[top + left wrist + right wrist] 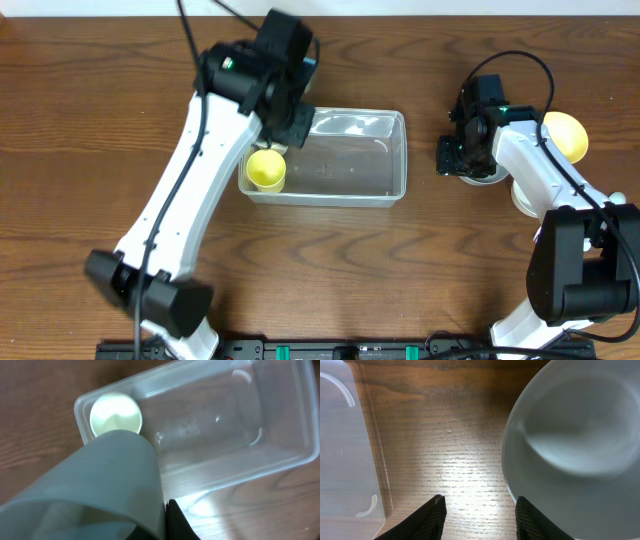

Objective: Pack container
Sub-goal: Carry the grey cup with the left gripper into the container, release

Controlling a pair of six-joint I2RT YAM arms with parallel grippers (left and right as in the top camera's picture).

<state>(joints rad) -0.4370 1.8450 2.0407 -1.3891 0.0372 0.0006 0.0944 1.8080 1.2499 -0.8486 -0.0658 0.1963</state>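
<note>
The clear plastic container (385,160) lies mid-table. A small yellow cup (266,168) sits in its left end and also shows in the left wrist view (116,414). My left gripper (290,122) hovers over the container's (225,455) back left corner. It is shut (166,510) on a white cup (105,485) that is tilted and held above the tub. My right gripper (468,158) is open (480,512) just above the table. It is at the left rim of a white bowl (575,430), with its right finger over that rim.
A yellow bowl (566,134) stands at the far right behind the right arm, and a white bowl (524,196) partly shows under that arm. The container's right wall (350,455) lies left of my right gripper, with bare wood (450,445) between them.
</note>
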